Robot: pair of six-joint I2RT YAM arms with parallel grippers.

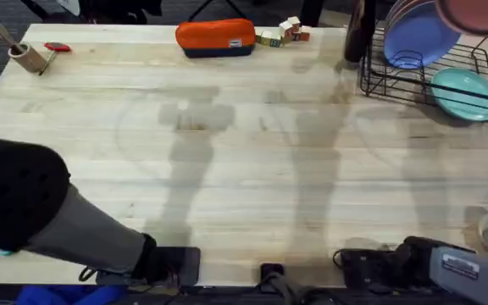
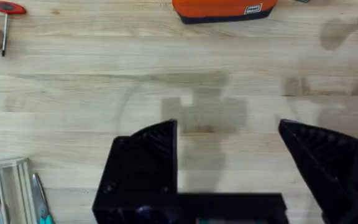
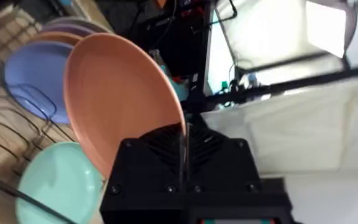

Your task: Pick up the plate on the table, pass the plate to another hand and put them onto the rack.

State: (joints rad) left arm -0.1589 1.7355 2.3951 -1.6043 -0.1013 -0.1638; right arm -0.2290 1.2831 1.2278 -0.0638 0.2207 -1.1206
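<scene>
- Our left jaws stand wide apart with nothing between them: the left gripper [image 2: 229,155] hovers over bare table [image 2: 73,106], its two black fingers [image 2: 148,155] well separated above the wood.
- Our right jaws are clamped on the rim of the plate [image 3: 117,99]; the right gripper [image 3: 182,149] holds it on edge, tilted, up in the air.
- Near the table's front edge, we see our left arm [image 1: 24,203] as a big dark shape at the front left corner, and the right arm's base [image 1: 422,263] at the front right.
- Across its middle, the table [image 1: 227,169] carries only shadows.
- Toward the far right corner stands the rack [image 1: 413,80], with a teal plate [image 1: 464,93] lying at its nearer side and a blue plate [image 1: 418,38] propped upright behind it.
- In the overhead view the plate [image 1: 481,15] shows at the far right corner, above the rack and apart from the table; in the right wrist view it hangs just beside the blue plate [image 3: 33,81] and over the teal plate [image 3: 58,186].
- Along the far edge lie an orange pouch [image 1: 216,38] at the middle, small blocks [image 1: 282,34] beside it, and a wooden cup [image 1: 28,55] with a red-handled tool [image 1: 56,48] at the far left corner.
</scene>
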